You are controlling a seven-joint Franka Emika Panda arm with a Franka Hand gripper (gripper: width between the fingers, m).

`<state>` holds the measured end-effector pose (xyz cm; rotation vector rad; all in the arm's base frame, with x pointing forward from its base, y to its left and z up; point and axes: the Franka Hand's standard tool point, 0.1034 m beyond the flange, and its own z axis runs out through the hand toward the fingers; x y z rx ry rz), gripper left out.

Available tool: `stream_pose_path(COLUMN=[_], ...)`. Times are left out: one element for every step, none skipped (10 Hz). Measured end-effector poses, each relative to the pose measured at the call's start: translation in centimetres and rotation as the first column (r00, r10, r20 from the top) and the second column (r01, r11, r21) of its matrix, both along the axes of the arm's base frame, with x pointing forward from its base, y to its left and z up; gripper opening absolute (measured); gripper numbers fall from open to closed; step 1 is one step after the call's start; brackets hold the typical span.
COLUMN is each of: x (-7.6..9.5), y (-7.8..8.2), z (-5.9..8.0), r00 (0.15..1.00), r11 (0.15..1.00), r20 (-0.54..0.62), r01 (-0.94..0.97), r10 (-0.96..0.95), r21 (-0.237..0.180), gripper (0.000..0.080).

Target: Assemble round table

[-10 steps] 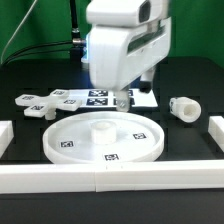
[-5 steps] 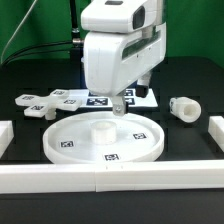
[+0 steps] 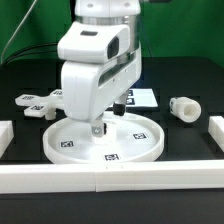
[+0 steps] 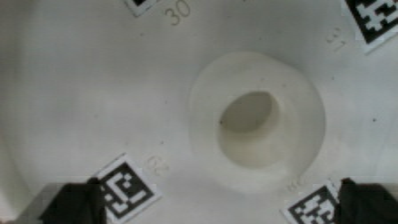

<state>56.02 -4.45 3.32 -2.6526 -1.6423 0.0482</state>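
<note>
Black tabletop (image 3: 190, 75) is spreading under the whole set, and the round disc (image 3: 140, 140) is lying flat on it, near the front and about midway across. The gripper (image 3: 100, 125) is hanging directly over the disc's middle with its jaws spread wide, pinching nothing.

From the exterior view a gripper finger is covering part of the disc's centre, so the hub is only partly showing there. The wrist view is filling that gap: it is looking straight down on the disc (image 4: 107, 90), with the raised hub (image 4: 258, 122) and its hollow centre in plain sight. Two dark fingertips (image 4: 80, 200) are standing apart on either side of the hub, and I cannot tell whether they are touching the disc. Small square markers (image 4: 128, 182) are showing on the disc's face.

Only the exterior view is taking in the other parts. The cross-shaped piece (image 3: 35, 103) is lying on the exterior view's left and the thick leg (image 3: 183, 107) on its side on the right, both apart from the disc. The marker board (image 3: 142, 98) is lying behind the arm, and white border bars (image 3: 100, 180) are edging the table.
</note>
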Motion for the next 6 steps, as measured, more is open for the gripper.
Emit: stream_pose_path(x=[-0.28,-0.44,-0.63,-0.85,-0.95,-1.00], y=[-0.19,-0.28,-0.34,-0.33,-0.35,-0.36], z=[-0.64,-0.87,-1.05,-1.24,-1.35,-1.43], r00=[1.000,1.000,1.000,1.000,1.000,1.000], r11=[1.000,1.000,1.000,1.000,1.000,1.000], r20=[-0.008,-0.013,-0.016,-0.021,-0.023,-0.025], r01=[0.004,0.006,0.008,0.008,0.009,0.009], r10=[-0.004,-0.006,-0.008,-0.008,-0.008,-0.009], r21=[0.002,0.002,0.003,0.003,0.003,0.004], gripper=[0.0649,0.0649,0.0649,0.0649,0.0649,0.0649])
